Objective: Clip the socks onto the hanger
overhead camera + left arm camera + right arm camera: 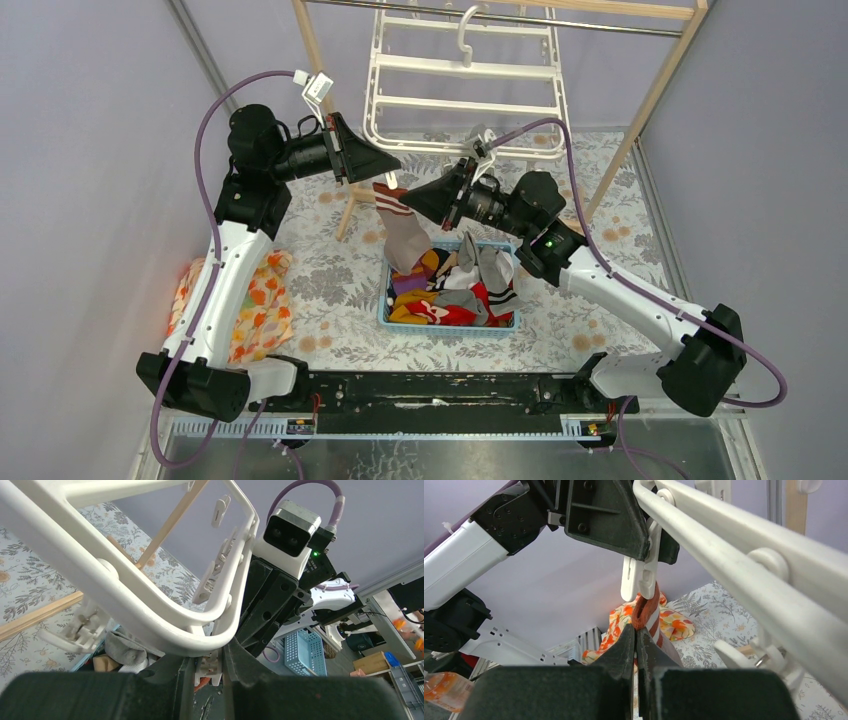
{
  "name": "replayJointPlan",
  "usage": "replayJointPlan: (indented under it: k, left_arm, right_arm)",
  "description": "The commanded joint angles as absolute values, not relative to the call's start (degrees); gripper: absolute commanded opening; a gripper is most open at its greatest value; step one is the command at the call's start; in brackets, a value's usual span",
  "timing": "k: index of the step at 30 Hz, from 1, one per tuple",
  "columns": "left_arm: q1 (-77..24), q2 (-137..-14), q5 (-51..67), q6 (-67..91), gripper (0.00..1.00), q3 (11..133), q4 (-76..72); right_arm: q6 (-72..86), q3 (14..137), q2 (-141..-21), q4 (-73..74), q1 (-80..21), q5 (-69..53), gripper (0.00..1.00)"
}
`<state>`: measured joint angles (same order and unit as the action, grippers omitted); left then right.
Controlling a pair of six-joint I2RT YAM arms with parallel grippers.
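Note:
The white hanger (465, 90) hangs from the rail at the back. My left gripper (392, 163) is below its lower left corner, shut on one dangling white clip (216, 669) and squeezing it between its fingers. My right gripper (408, 196) is shut on the dark-red-and-white cuff (645, 611) of a grey sock (402, 240). It holds the cuff up so that the top edge meets the lower end of the clip (636, 577). The rest of that sock hangs down towards the basket. Other grey socks (492, 268) lie in the basket.
A blue basket (450, 327) of mixed coloured clothes sits mid-table under the grippers. An orange floral cloth (262, 300) lies by the left arm. The pale wooden rack legs (655, 100) stand either side of the hanger. Other clips (75, 630) dangle from the frame.

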<state>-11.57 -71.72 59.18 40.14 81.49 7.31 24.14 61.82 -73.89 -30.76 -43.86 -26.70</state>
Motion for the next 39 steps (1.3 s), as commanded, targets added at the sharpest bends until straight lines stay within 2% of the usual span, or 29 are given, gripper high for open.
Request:
replayJointPlan:
  k: [1, 33, 35, 39]
  left_arm:
    - [-11.8, -71.7, 64.2, 40.6, 0.14, 80.7, 6.1]
    - [-10.8, -70.8, 66.9, 38.4, 0.16, 80.3, 6.2]
    - [-10.8, -70.8, 66.6, 38.5, 0.25, 80.4, 6.2]
    - [-10.8, -70.6, 66.2, 38.4, 0.58, 80.7, 6.2]
  right_arm:
    - [24.9, 65.3, -73.9, -34.5, -43.0, -27.5, 0.00]
    - [24.3, 68.9, -73.2, -32.4, -41.8, -30.3, 0.00]
    - [24.9, 69.1, -73.7, -32.7, -41.8, -30.9, 0.00]
    - [25.4, 69.1, -74.2, -33.5, -41.8, -31.4, 0.00]
